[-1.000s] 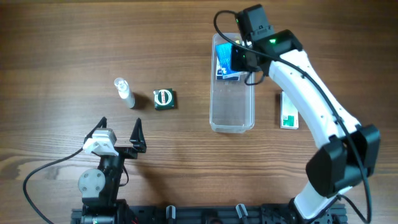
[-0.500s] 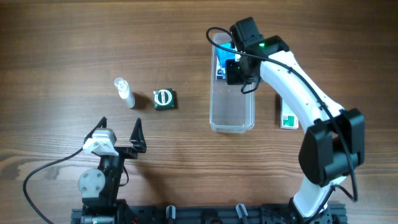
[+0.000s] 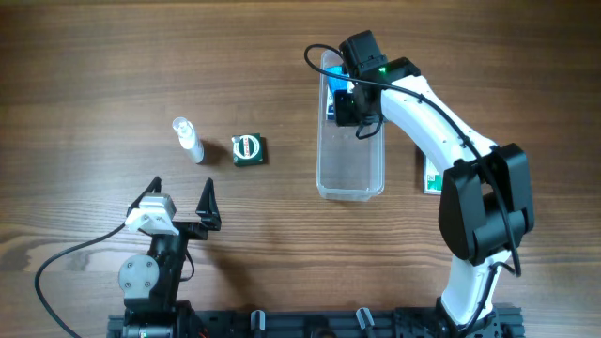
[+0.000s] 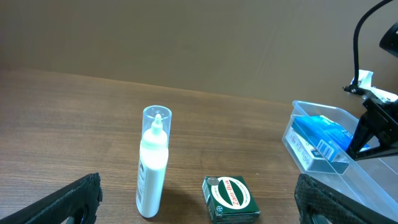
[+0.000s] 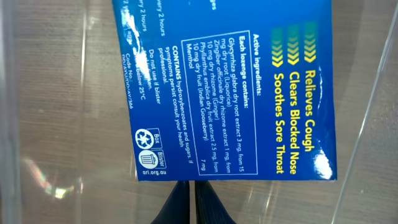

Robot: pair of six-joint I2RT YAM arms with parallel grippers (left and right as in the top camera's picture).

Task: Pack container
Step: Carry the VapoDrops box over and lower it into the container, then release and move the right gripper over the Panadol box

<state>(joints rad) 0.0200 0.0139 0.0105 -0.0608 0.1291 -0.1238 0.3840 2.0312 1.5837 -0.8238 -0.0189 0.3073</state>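
The clear plastic container (image 3: 350,164) lies lengthwise at centre right and also shows in the left wrist view (image 4: 376,180). A blue lozenge box (image 3: 335,99) rests tilted in its far end (image 4: 318,138). My right gripper (image 3: 347,105) reaches down into that end. In the right wrist view its two fingers are pressed nearly together (image 5: 194,186) and their tips are hidden behind the blue box's (image 5: 224,81) near edge. My left gripper (image 3: 180,199) is open and empty near the front left, well apart from everything.
A green Zam-Buk box (image 3: 249,150) and a small white bottle with a clear cap (image 3: 188,139) stand left of the container; both show in the left wrist view, box (image 4: 230,198) and bottle (image 4: 153,163). A white-and-green box (image 3: 436,171) lies right of the container, under the right arm.
My right gripper has moved left and slightly forward, further in over the container's far end, beside the blue box. The left arm has not moved.
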